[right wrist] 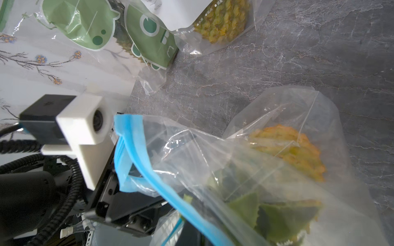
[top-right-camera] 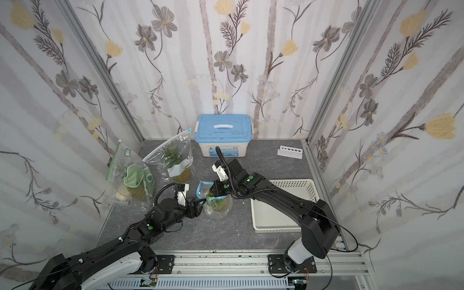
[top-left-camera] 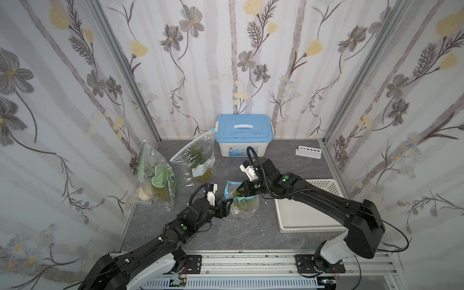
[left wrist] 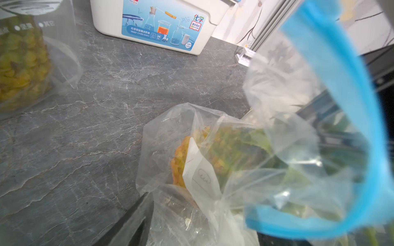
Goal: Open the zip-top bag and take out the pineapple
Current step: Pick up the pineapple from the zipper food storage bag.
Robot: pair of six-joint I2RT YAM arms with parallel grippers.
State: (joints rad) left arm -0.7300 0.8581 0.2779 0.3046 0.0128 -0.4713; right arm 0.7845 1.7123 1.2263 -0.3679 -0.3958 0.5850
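Observation:
The clear zip-top bag (top-left-camera: 247,209) (top-right-camera: 219,208) with a blue zip strip (left wrist: 341,74) (right wrist: 136,149) lies mid-table, its mouth pulled apart. The pineapple (left wrist: 223,153) (right wrist: 294,149) sits inside it, leaves toward the mouth. My right gripper (top-left-camera: 242,190) (top-right-camera: 214,190) is at the far side of the mouth, shut on the bag's rim; film hides its fingers in the right wrist view. At the near side of the mouth is my left gripper (top-left-camera: 227,202) (top-right-camera: 200,202), jaws apart around loose film. One of its dark fingers (left wrist: 128,221) shows beside the bag.
Two other bagged pineapples stand at the left, one in a green-printed bag (top-left-camera: 158,178) and one in a clear bag (top-left-camera: 198,160). A blue-lidded box (top-left-camera: 244,130) is at the back, a white rack (top-left-camera: 308,152) at the back right, a white basket (top-left-camera: 308,216) under my right arm.

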